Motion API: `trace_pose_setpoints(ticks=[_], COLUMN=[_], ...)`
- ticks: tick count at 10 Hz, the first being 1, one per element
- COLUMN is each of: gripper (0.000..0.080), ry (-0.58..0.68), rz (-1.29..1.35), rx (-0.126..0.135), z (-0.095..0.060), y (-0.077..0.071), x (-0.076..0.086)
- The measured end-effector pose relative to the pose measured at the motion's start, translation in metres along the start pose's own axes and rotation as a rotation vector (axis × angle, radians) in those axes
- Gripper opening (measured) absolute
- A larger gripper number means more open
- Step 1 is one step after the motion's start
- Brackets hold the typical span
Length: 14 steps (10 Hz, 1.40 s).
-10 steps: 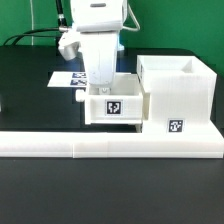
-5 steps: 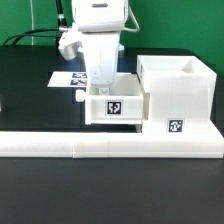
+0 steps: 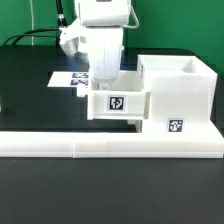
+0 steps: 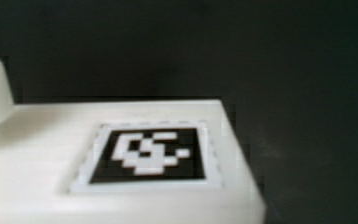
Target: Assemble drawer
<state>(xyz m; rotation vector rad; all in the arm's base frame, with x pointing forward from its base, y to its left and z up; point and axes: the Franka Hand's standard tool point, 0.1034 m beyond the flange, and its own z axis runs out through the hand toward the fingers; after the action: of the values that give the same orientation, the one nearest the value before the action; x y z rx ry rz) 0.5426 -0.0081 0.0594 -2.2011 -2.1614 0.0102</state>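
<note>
1. One tray (image 3: 118, 104) sits against the tall shell (image 3: 178, 96) on the exterior view's left, tag facing the camera, apparently partway into the shell's side; both stand just behind the long rail (image 3: 110, 146)
2. The gripper (image 3: 106, 82) hangs right at the tray's back edge; its fingertips are mostly hidden by the arm body and the tray wall, but the claw is clamped nearly shut, most likely on the tray
3. Judgement: the step in hand looks like seating the tray in the shell. Push level and straight toward the shell, no twist, rail as a guide
4. Exterior view alone shows shell, rail and marker board (image 3: 70, 78)
5. Wrist view alone shows a blurred tag (image 4: 149, 153) close up on a white face; no fingers visible there
</note>
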Motion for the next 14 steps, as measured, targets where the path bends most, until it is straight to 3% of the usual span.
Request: trace_pose_setpoints(ticks=[14], gripper=[0.0042], ry=[-0.011], rz=[-0.025], rx=[-0.007], z=[0.006], y=[0.003], x=[0.009])
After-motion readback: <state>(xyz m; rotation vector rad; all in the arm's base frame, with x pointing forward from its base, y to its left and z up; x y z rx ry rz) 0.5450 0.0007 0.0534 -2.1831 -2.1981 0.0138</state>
